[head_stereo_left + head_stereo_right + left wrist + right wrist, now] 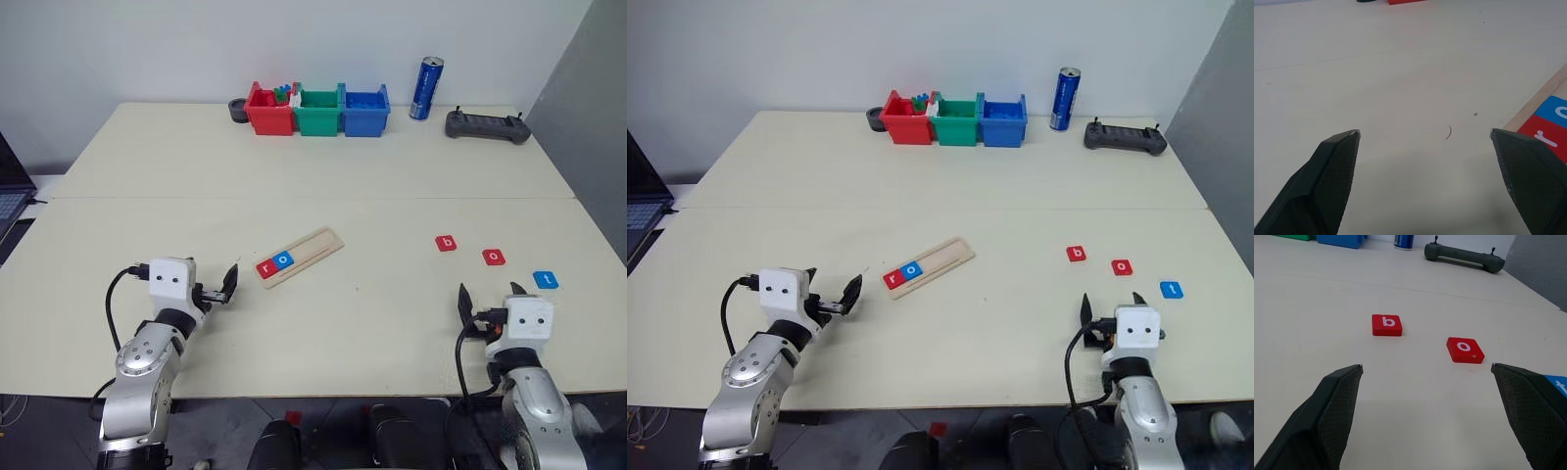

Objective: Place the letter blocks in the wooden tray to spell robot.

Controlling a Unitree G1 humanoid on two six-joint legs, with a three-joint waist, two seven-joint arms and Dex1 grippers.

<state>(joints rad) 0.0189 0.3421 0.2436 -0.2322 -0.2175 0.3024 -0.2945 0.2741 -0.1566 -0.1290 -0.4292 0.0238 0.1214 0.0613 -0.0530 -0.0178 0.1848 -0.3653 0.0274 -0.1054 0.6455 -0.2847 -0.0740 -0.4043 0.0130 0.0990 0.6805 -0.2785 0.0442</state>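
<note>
Nearest the desk's point(323, 343) front edge, toward its left corner, the left gripper point(217, 291) hovers with its fingers spread wide and nothing between them, just short of the wooden tray point(312, 249). That tray lies slantwise a little left of the desk's middle, and its groove holds two letter blocks at the near end: a red r point(266, 267) touching a blue o point(283, 259), with the rest of the groove bare. Along the back edge stand three plastic bins touching side by side: a red bin point(267, 113) with small coloured pieces in it, too small to make out, then a green bin point(318, 114) and a blue bin point(363, 112), whose contents I cannot tell. Right of them stand a blue can point(426, 88) and a dark controller point(487, 125). Loose on the desk's right half lie a red b point(446, 243), a red o point(494, 257) and a blue t point(546, 280), well apart from the tray. Near the front right corner, the right gripper point(488, 299) is also wide open and empty, just before those tiles.
</note>
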